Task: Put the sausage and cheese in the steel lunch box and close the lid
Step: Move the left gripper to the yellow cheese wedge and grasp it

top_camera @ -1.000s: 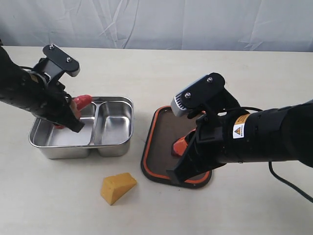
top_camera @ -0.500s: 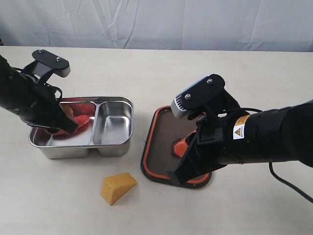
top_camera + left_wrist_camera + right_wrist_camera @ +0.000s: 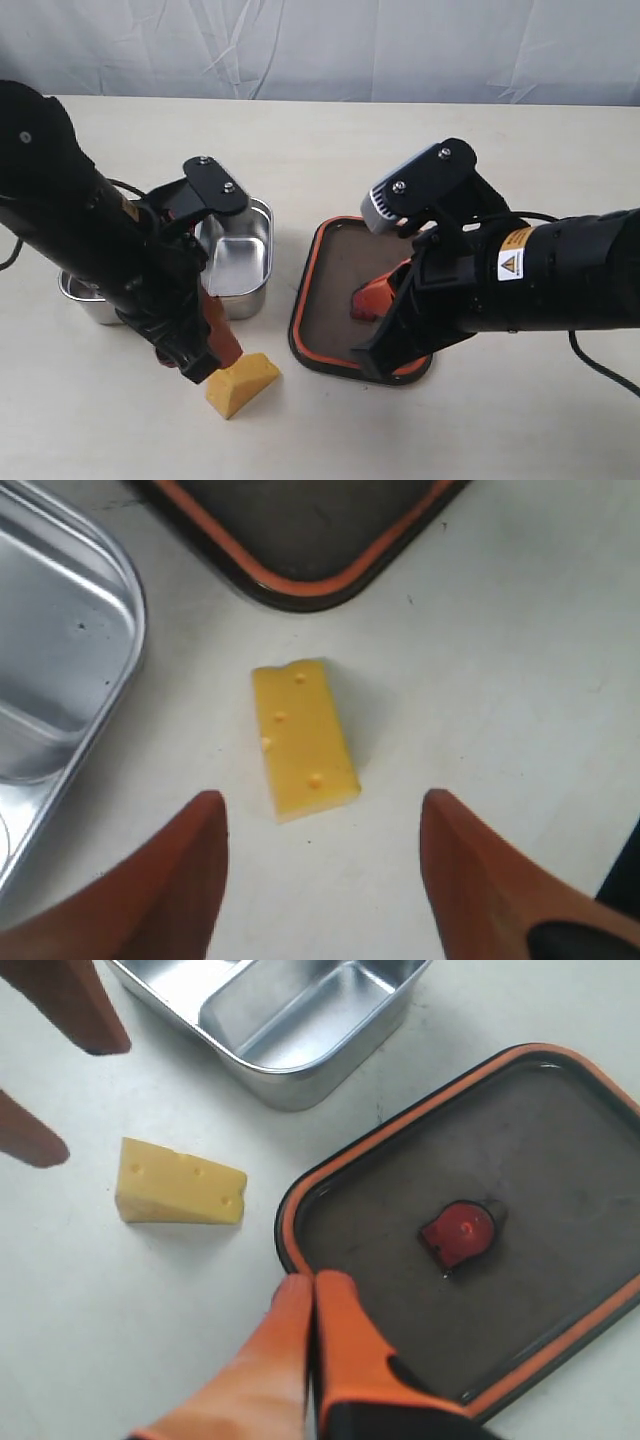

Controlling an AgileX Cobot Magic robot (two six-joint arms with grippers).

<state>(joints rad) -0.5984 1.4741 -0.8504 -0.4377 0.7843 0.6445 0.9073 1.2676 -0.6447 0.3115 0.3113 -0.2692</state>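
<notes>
Cheese (image 3: 242, 383) lies flat on the table (image 3: 520, 140), in front of the steel lunch box (image 3: 240, 262) and just beside the near corner of the lid (image 3: 335, 265). The left gripper (image 3: 200, 362) hangs directly over the cheese with its jaws spread wide. In the left wrist view the two orange fingers (image 3: 190, 880) stand on either side of the wedge (image 3: 303, 738), and neither one touches it. The wedge sits between the fingertips and slightly ahead of them, with its long axis running roughly along the gripper's reach and its holed face turned up. The left gripper (image 3: 322, 795) holds nothing. In the exterior view the left arm covers most of the box's larger compartment, so the contents cannot be told. The smaller compartment is in view and shows bare steel. The lid lies on the table to the right of the box, apart from it, with its orange seal rim showing all round and the red valve tab (image 3: 458, 1232) at its centre. The right gripper (image 3: 365, 300) is above the lid with its jaws pressed together and nothing between them. In the right wrist view its fingertips (image 3: 312, 1285) lie at the lid's near rim (image 3: 300, 1200). Contact with the lid cannot be confirmed.
</notes>
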